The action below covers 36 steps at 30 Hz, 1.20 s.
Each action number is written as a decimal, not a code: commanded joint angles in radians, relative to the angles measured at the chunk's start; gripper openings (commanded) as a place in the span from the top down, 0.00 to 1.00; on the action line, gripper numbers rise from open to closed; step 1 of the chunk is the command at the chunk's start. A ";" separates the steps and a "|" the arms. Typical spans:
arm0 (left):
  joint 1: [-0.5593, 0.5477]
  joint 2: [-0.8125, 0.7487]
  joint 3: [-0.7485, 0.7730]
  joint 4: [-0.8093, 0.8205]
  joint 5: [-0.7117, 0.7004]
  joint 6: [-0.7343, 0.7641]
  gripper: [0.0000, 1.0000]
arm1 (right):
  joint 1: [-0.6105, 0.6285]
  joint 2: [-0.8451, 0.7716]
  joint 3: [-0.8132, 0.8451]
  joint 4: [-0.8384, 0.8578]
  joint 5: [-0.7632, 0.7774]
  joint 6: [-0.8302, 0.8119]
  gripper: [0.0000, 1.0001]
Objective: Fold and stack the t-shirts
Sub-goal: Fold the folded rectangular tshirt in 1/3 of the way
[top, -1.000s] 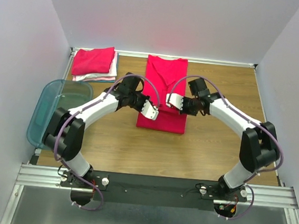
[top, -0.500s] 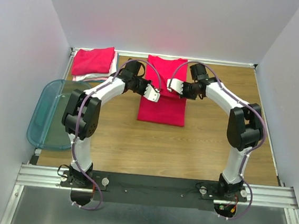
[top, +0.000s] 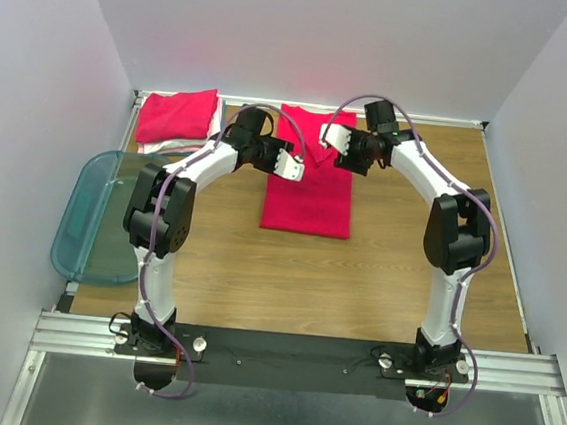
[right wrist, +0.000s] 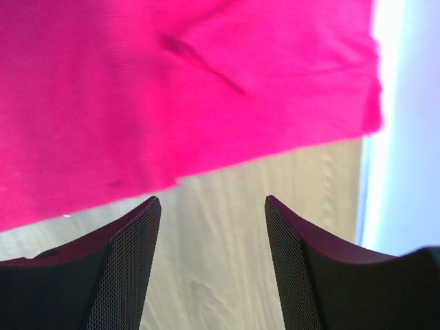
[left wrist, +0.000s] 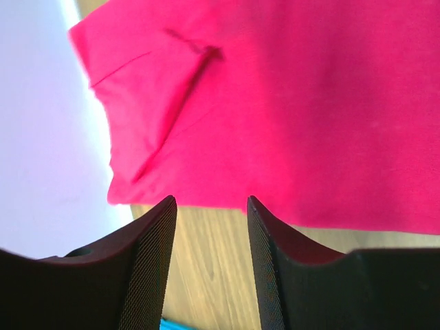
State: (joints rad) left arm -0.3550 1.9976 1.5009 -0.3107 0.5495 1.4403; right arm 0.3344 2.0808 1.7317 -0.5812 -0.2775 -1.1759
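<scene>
Holding left end effector and right end effector open and empty, we let the red t-shirt lie flat on the bench.

The wooden worktop lies open near and right of the flat red-pink folded t-shirt. A stack of folded red-pink and white t-shirts fills the far-left corner, a translucent teal plastic bin sits at the left edge, and white walls close three sides. The left hand and right hand crowd the shirt's far end.
</scene>
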 commanded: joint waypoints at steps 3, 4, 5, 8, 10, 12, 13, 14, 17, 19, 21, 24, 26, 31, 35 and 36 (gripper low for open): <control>0.040 -0.123 0.030 0.042 0.032 -0.248 0.47 | -0.018 -0.086 0.025 -0.017 -0.005 0.169 0.31; 0.040 -0.137 0.015 0.021 0.041 -0.279 0.47 | -0.018 -0.102 0.005 -0.040 -0.012 0.195 0.32; 0.040 -0.151 0.004 -0.002 0.065 -0.303 0.48 | -0.018 -0.114 -0.007 -0.055 -0.020 0.256 0.32; 0.040 -0.212 -0.076 -0.079 0.113 -0.386 0.49 | -0.018 -0.152 -0.041 -0.155 -0.067 0.335 0.34; 0.039 -0.261 -0.135 -0.087 0.151 -0.431 0.49 | -0.018 -0.171 -0.069 -0.212 -0.122 0.412 0.38; 0.037 -0.286 -0.208 -0.084 0.173 -0.492 0.50 | -0.017 -0.179 -0.103 -0.227 -0.158 0.528 0.45; 0.031 -0.286 -0.237 -0.085 0.176 -0.518 0.51 | -0.017 -0.176 -0.104 -0.239 -0.199 0.577 0.47; 0.030 -0.284 -0.246 -0.087 0.187 -0.576 0.51 | -0.017 -0.159 -0.107 -0.247 -0.227 0.673 0.51; 0.031 -0.255 -0.252 -0.087 0.217 -0.694 0.52 | -0.017 -0.142 -0.138 -0.249 -0.325 0.794 0.55; 0.031 -0.223 -0.251 -0.080 0.289 -0.834 0.52 | -0.017 -0.116 -0.155 -0.238 -0.399 0.893 0.56; 0.033 -0.204 -0.267 -0.056 0.398 -0.981 0.52 | -0.018 -0.093 -0.165 -0.226 -0.445 0.968 0.58; 0.033 -0.156 -0.326 0.043 0.544 -1.131 0.52 | -0.021 -0.068 -0.214 -0.174 -0.499 1.038 0.59; 0.033 -0.135 -0.355 0.065 0.616 -1.176 0.53 | -0.031 -0.056 -0.251 -0.141 -0.535 1.080 0.60; 0.031 -0.094 -0.395 0.165 0.734 -1.340 0.53 | -0.032 -0.056 -0.316 -0.004 -0.718 1.272 0.60; 0.025 -0.105 -0.449 0.333 0.718 -1.552 0.52 | -0.031 -0.038 -0.351 0.044 -0.816 1.376 0.55; 0.021 -0.108 -0.464 0.394 0.705 -1.580 0.52 | -0.031 -0.033 -0.354 0.070 -0.830 1.389 0.54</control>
State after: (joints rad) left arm -0.3222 1.9003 1.0771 -0.1287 1.1934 0.0849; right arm 0.3073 2.0266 1.4010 -0.6258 -0.9497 0.0677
